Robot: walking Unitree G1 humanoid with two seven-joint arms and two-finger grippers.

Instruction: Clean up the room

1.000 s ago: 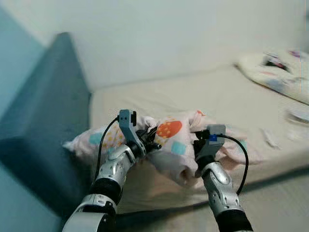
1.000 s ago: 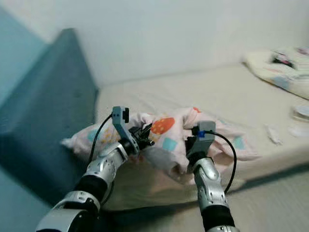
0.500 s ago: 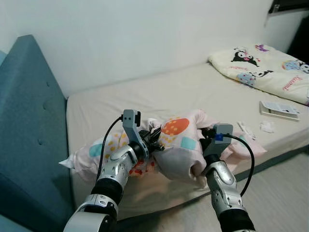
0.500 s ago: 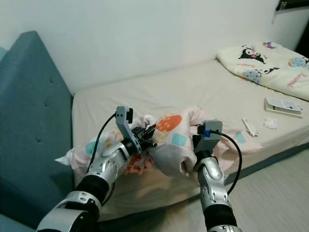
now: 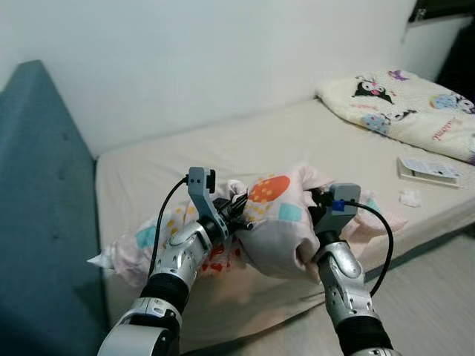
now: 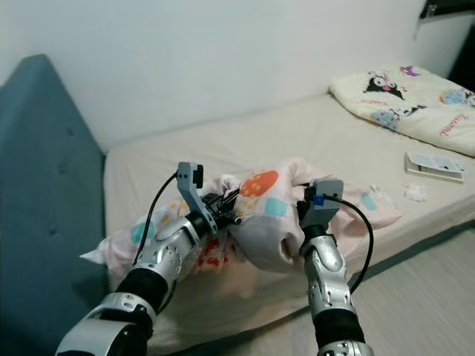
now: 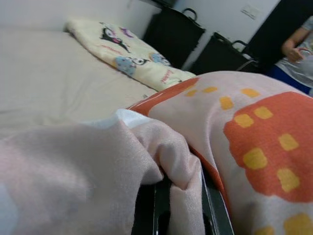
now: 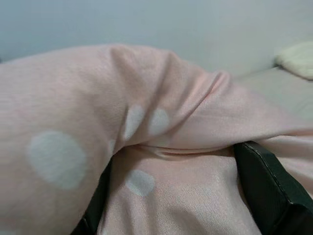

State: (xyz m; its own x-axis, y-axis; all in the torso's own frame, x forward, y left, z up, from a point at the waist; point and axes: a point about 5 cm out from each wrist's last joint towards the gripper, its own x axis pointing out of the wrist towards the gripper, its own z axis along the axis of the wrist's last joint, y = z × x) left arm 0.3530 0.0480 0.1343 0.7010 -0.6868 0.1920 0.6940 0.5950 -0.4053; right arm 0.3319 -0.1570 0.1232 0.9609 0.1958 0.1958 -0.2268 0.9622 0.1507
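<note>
Left gripper (image 5: pixel 241 215): black fingers clamped on a fold of the pink blanket (image 5: pixel 278 233), a ridge of cloth pinched between them in the left wrist view. Sits left of centre, over the near edge of the bed.

Right gripper (image 5: pixel 318 211): also closed on the pink blanket, cloth bunched between its two black pads (image 8: pixel 266 188) in the right wrist view. Sits to the right of the left gripper, at about the same height and nearness.

Pink blanket: patterned with orange, yellow and pale blue spots. Bunched between the two grippers, the middle sagging below them. One tail trails left along the mattress toward the headboard; another runs right past the right gripper. Long axis lies left to right, parallel to the near bed edge, so each arm holds its own side and neither is nearer.

Bed (image 5: pixel 245 148): bare beige mattress, running away to the far right.

Headboard (image 5: pixel 44 208): teal, padded, on the left.

Cartoon quilt (image 5: pixel 401 107): folded, far right on the bed, well apart from the grippers.

Small white packet (image 5: pixel 429 168) and a crumpled tissue (image 5: pixel 409 197): right, near the bed edge.

Person (image 7: pixel 296 49): partly visible in the left wrist view, standing by dark cases.
</note>
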